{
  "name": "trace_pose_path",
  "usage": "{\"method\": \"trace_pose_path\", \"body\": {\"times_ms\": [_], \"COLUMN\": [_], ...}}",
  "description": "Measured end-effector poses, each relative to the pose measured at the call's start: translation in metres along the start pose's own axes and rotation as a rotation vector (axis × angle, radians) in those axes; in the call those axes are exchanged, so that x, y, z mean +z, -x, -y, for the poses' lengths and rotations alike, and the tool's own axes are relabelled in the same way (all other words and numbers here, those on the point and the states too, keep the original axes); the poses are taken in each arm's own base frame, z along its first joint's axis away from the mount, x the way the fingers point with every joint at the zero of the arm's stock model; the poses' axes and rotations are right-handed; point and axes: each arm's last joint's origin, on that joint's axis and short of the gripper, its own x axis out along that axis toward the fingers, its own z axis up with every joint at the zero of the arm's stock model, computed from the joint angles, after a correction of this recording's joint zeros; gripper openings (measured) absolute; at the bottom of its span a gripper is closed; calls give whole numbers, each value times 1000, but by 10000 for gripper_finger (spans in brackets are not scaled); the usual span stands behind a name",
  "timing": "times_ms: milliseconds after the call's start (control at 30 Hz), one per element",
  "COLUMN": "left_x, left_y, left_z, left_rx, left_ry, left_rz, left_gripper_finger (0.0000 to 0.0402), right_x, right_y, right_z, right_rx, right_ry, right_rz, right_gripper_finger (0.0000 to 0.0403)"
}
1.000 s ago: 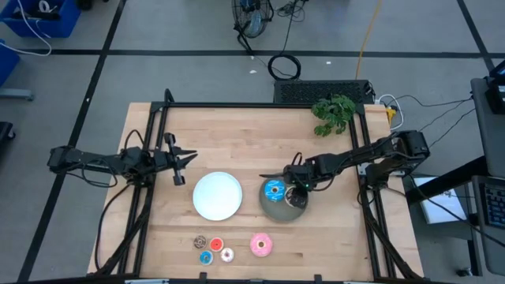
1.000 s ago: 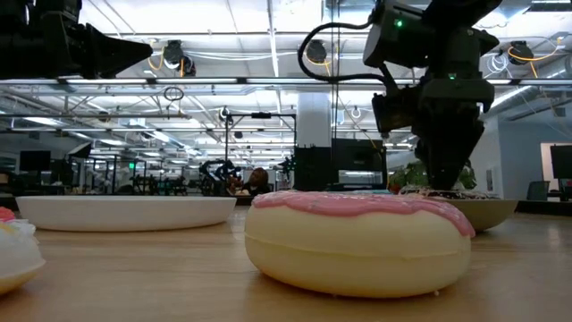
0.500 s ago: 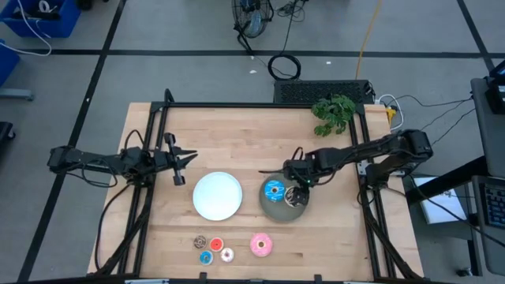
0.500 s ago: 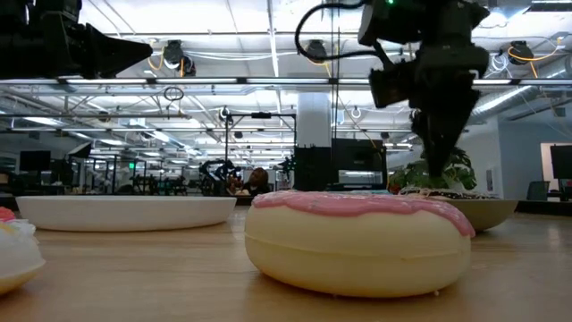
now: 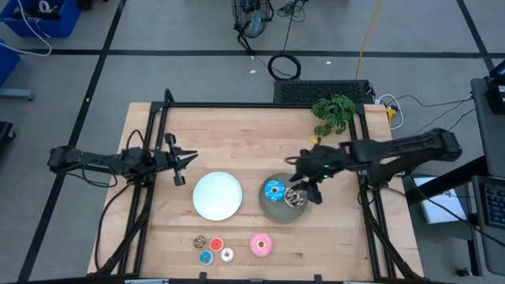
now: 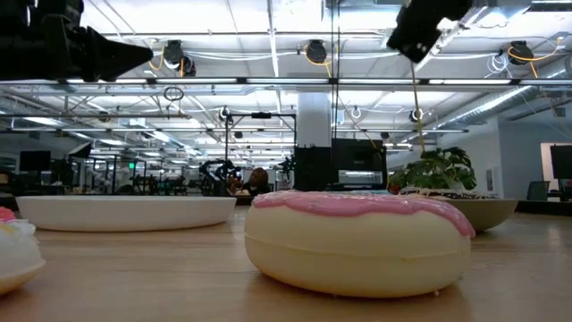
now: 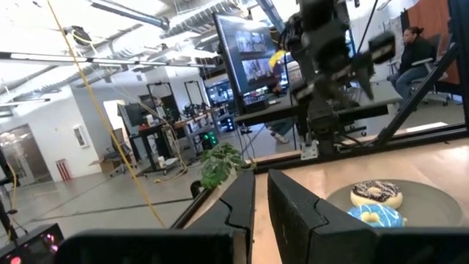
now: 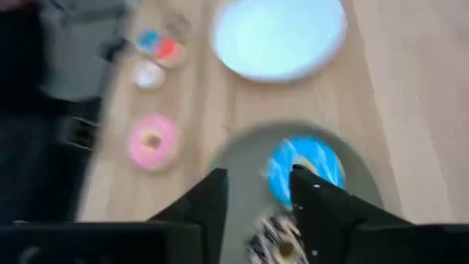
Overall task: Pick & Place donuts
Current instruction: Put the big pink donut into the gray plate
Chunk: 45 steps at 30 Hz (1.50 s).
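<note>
On the grey plate (image 5: 272, 209) lie a blue donut (image 5: 274, 189) and a dark brown sprinkled donut (image 5: 295, 198). My right gripper (image 5: 306, 188) hangs open above that plate's right side, nothing between its fingers (image 8: 260, 194). The pink donut (image 5: 261, 244) rests flat on the table near the front edge. Left of it lie the tiny donuts: brown (image 5: 200, 241), red (image 5: 216, 244), blue (image 5: 206, 257) and white (image 5: 227, 254). My left gripper (image 5: 180, 162) waits slightly open at the table's left, above the wood, holding nothing.
A white plate (image 5: 217, 196) sits left of the grey one. A green plant (image 5: 334, 114) stands at the far right corner. A black frame (image 5: 150, 158) runs along the table's left, far and right sides. A person (image 7: 414, 51) sits in the room beyond the table.
My right gripper has risen from the grey plate, out of the low view's middle to its top, and drawn a little toward the table's right edge. The dark brown sprinkled donut stays on the plate beside the blue one.
</note>
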Motion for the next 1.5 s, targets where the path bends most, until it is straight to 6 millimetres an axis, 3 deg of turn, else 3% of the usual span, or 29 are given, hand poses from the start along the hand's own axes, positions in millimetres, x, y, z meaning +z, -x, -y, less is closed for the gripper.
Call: {"method": "trace_pose_path", "body": {"times_ms": [133,267,533,867,1100,1500], "left_x": [0,0,-3,-3,-3,-6], "left_y": [0,0,0,0,0,0], "left_z": [0,0,0,-1,-1,0], "left_rx": [1,2,40,44,50,47], "left_ry": [2,2,-5,-7,-8,-20], "left_rz": [-1,-2,-45,-46,-48,-78], "left_gripper_finger": [47,47,47,47,47,47], "right_x": [-13,-39,-97,-136,-147,-144], "right_y": [17,20,2,-9,-5,14], "right_z": [0,1,7,10,17,16], "right_rx": [-39,-62,35,122,50,49], "right_ry": [16,43,82,182,193,266], "right_rz": [146,231,354,550,620,731], "right_gripper_finger": [55,6,2,1,1,1]}}
